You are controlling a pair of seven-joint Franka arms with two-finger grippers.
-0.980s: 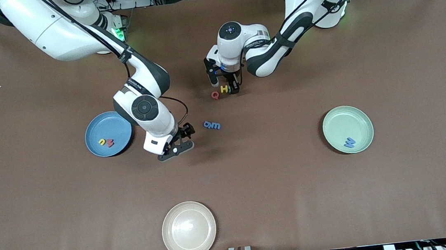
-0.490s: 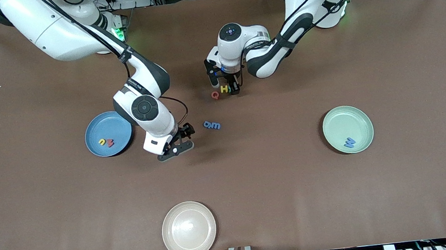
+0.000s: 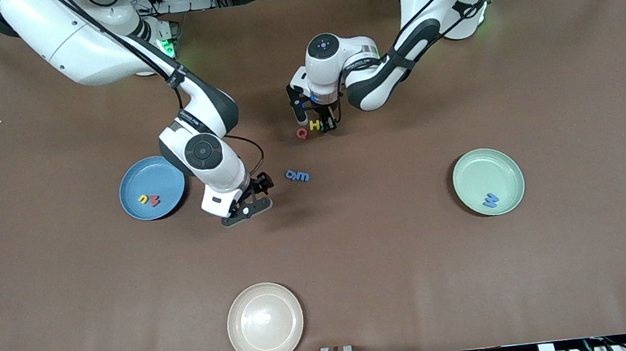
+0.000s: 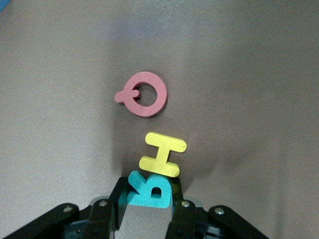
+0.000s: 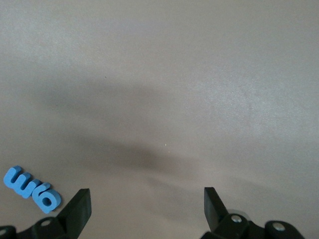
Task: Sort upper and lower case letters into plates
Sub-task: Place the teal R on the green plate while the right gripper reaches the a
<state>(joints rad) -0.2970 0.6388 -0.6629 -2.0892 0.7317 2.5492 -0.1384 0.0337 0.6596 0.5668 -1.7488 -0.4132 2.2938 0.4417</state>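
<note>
From across the table the left gripper (image 3: 324, 124) is down at the yellow H (image 3: 314, 124) beside the red Q (image 3: 301, 133), its wrist view shows the fingers (image 4: 182, 211) pinched on the teal letter (image 4: 149, 189), and the right gripper (image 5: 147, 204) waits spread wide near two blue letters (image 5: 32, 189).

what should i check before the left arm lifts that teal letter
1. Left tool shut on the teal letter: ok.
2. Teal letter free of the yellow H: not ok, they touch in the left wrist view.
3. Red Q apart from the H: ok.
4. Which case the teal letter is: cannot tell.
5. Mint green plate and blue plate have bare room: ok.
6. Right tool open, waiting beside the blue letters: ok.
</note>
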